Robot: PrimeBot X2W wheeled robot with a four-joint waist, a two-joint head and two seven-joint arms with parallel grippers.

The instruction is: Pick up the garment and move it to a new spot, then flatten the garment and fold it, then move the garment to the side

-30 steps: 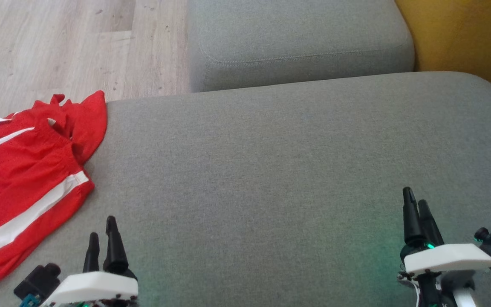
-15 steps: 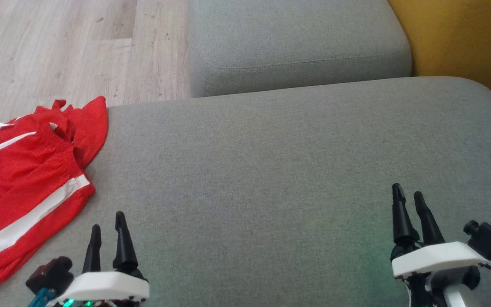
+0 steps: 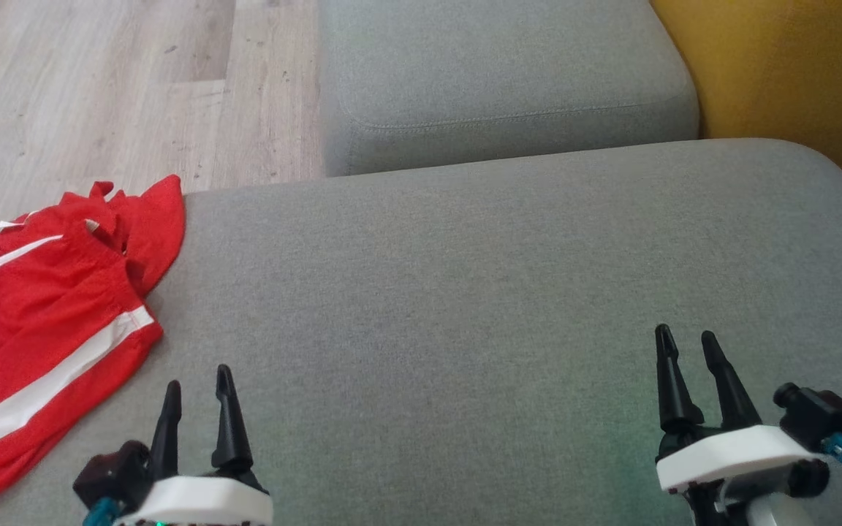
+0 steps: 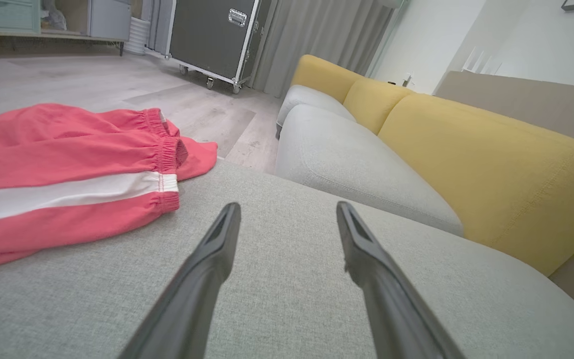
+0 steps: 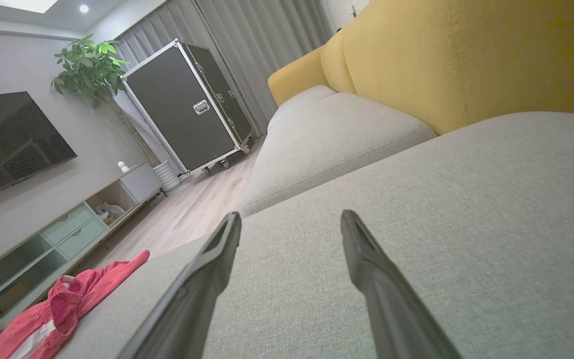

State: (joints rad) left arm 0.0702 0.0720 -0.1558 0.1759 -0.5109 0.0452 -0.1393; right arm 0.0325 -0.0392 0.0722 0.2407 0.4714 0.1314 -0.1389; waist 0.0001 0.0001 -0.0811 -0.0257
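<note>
garment (image 3: 41, 321) is not held, both grippers are off it. nearest: left gripper (image 3: 198, 375) at the bottom left of head view, fingers apart, nothing between them, tips over bare cushion (image 3: 465, 292). right gripper (image 3: 685, 332) at the bottom right, fingers also apart, empty, over the same cushion. the two are well apart, with a wide stretch of grey fabric between them.

garment sits to the left of the left gripper, near but not touching. it's red shorts with a white side stripe and a gathered waistband (image 4: 165, 149), crumpled, not flat, not folded. it lies on the cushion's left side and covers its far left corner. in left wrist view the waistband end points toward the cushion's middle. right wrist view has the garment far off at its lower left.

beyond: second cushion (image 3: 501, 73), grey, right behind the first. yellow backrest (image 3: 779, 66) runs along the right of both. wood floor (image 3: 99, 88) on the left, past the garment.

farthest, in right wrist view: black flight case (image 5: 187, 104) on casters, grey curtains (image 5: 247, 30), plant (image 5: 87, 65), tv (image 5: 13, 139), low cabinet (image 5: 68, 219).
</note>
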